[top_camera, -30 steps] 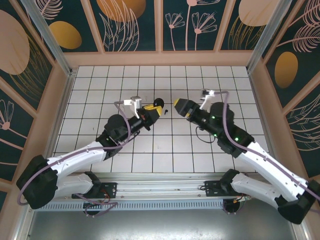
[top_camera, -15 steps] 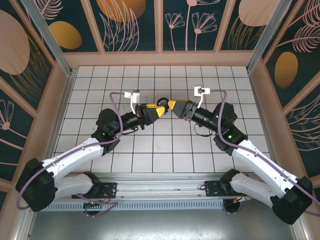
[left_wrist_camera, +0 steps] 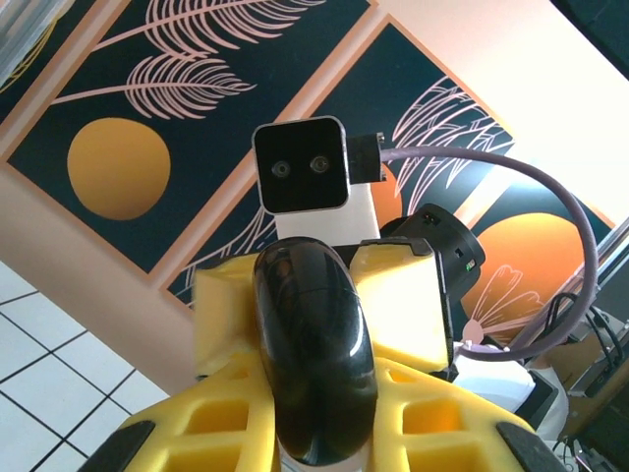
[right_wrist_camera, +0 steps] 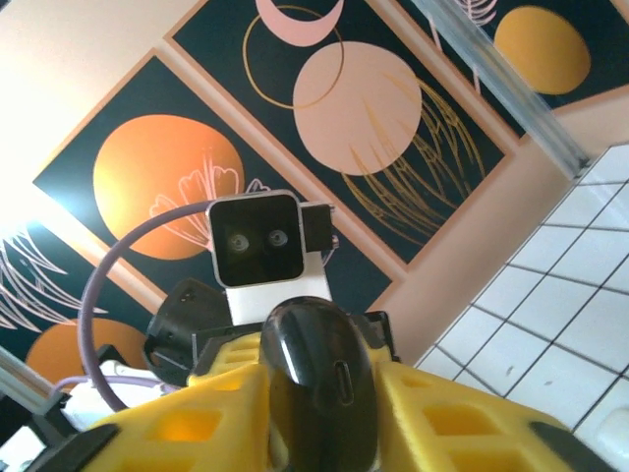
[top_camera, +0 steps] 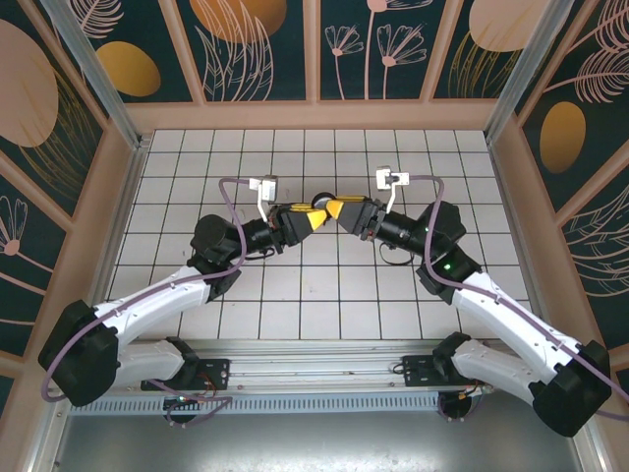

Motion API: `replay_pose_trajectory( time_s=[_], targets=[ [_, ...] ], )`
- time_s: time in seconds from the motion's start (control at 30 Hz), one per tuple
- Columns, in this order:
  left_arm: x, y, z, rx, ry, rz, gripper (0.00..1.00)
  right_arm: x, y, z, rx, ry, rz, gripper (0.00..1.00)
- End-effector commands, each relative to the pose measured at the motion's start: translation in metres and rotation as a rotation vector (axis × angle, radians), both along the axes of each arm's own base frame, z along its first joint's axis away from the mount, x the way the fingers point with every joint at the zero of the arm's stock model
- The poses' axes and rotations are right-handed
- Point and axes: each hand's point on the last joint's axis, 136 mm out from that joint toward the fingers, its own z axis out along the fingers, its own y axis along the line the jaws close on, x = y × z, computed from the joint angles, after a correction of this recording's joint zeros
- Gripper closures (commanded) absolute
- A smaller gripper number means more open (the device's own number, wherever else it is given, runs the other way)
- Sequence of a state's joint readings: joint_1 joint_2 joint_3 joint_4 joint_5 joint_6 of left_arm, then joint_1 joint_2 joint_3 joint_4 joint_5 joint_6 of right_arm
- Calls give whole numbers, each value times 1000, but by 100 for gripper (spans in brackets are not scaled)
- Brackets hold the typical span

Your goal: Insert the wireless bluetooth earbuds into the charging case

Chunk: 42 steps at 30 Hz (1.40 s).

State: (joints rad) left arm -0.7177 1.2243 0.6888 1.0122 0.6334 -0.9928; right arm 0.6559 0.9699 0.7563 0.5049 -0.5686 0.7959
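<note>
While the left claw, reaching in from 8 o'clock, is clamped nearly shut on the case, the right claw comes from 4 o'clock with its fingers close on either side of the same shell. Whether they press it we cannot tell. The case hangs above the bench, just toward 12 o'clock of centre. We judge it light, rigid and glossy, so slippery. Grip its broad sides, leaving the lid free. The earbuds should be lighter and easily dropped.
</note>
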Motion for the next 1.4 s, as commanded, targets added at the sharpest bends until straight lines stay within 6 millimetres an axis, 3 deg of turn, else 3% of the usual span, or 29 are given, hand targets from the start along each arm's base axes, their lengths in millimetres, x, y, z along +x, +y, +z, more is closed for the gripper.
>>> replay_pose_trajectory(
  time_s=[0.0,0.13,0.3,0.4,0.5,0.57,0.73,0.83,1.1,1.37],
  targets=[
    [-11,3,24,-41,-75,-27,100,-8,2,8,20,-41,45,75],
    [-9,3,20,-14,-81,-13,87,-11,1,9,8,-62,45,87],
    [-2,9,16,35,-81,55,48,-12,-2,12,-26,-105,25,93],
    [16,31,9,111,-67,210,35,-13,-4,12,-87,-146,3,95],
    [22,63,11,133,-90,305,30,-14,-5,11,-174,-192,-2,95],
    [18,70,13,152,-117,288,29,-17,-6,11,-221,-231,3,95],
    [-6,57,9,202,-196,117,30,-22,-3,13,-292,-301,45,95],
    [-13,58,7,190,-262,104,30,-23,-1,14,-307,-316,61,95],
    [-8,56,2,132,-244,108,31,-16,1,16,-227,-290,24,95],
    [-7,40,20,-5,-245,187,34,1,-5,18,11,-124,-77,97]
  ],
)
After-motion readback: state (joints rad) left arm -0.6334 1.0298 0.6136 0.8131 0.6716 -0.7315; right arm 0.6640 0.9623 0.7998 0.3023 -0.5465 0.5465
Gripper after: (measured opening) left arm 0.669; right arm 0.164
